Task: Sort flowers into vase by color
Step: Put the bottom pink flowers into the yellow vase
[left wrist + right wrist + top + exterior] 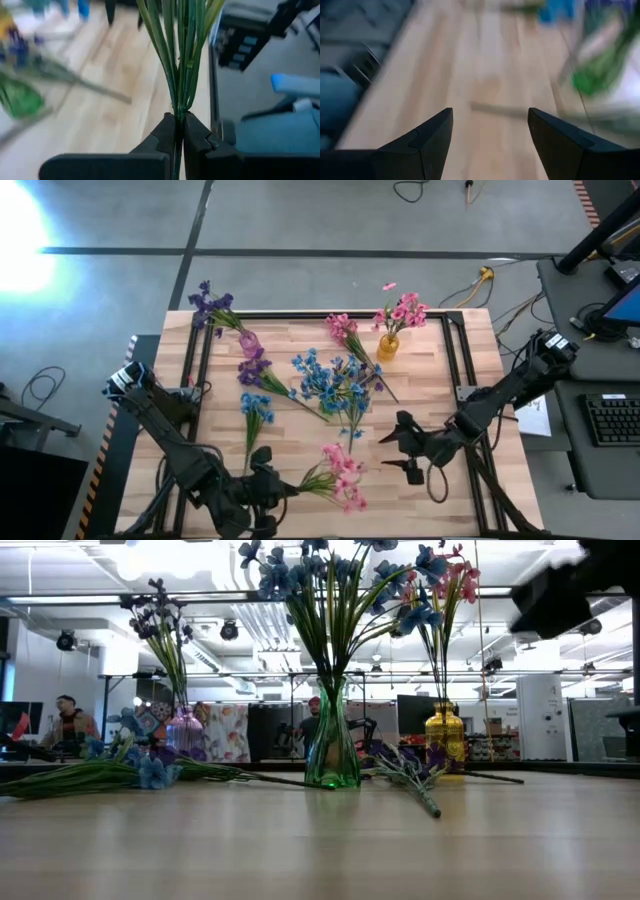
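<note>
A: Jaws first. The left gripper has its jaws clenched on the stem bundle of the pink sprig; the right gripper hangs with its jaws released, nothing between them.

B: Why grip so low on the stems?

A: Probably so the blossoms stay free and the stem end can be steered into a vase mouth. The sprig is at the near edge of the bench, blossoms pointing toward the middle.

B: Where should it go?

A: Likely the yellow vase at the far side, which already holds pink. The green vase holds blue, the purple vase purple.

B: Room to move?

A: Loose blue sprigs and a loose pink sprig lie between. The near right bench is bare; the right arm stands there.
</note>
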`<state>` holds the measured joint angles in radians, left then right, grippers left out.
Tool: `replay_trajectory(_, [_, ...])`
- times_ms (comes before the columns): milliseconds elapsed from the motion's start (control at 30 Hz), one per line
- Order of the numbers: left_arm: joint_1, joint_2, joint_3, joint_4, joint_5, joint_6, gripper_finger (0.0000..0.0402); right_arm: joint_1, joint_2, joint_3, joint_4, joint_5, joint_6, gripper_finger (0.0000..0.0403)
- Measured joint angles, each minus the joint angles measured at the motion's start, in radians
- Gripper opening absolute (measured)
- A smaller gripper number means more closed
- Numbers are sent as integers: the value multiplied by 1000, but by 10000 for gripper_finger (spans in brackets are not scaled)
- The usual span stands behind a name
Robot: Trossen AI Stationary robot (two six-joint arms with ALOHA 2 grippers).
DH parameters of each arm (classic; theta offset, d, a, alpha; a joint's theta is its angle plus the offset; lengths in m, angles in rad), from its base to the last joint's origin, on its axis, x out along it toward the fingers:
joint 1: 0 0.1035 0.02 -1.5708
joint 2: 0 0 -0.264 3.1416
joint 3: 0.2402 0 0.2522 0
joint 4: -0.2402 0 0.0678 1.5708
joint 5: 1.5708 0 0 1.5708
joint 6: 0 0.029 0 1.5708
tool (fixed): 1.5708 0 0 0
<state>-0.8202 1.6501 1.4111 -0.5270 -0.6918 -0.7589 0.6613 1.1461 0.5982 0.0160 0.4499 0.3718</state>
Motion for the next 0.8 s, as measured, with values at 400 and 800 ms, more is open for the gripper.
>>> replay_trajectory(400, [98, 84, -7, 476, -116, 472, 0, 0, 0, -35, 662, 1, -355, 249])
replay_trajectory(800, [257, 214, 3, 745, -137, 550, 0, 0, 18, 6, 722, -58, -407, 249])
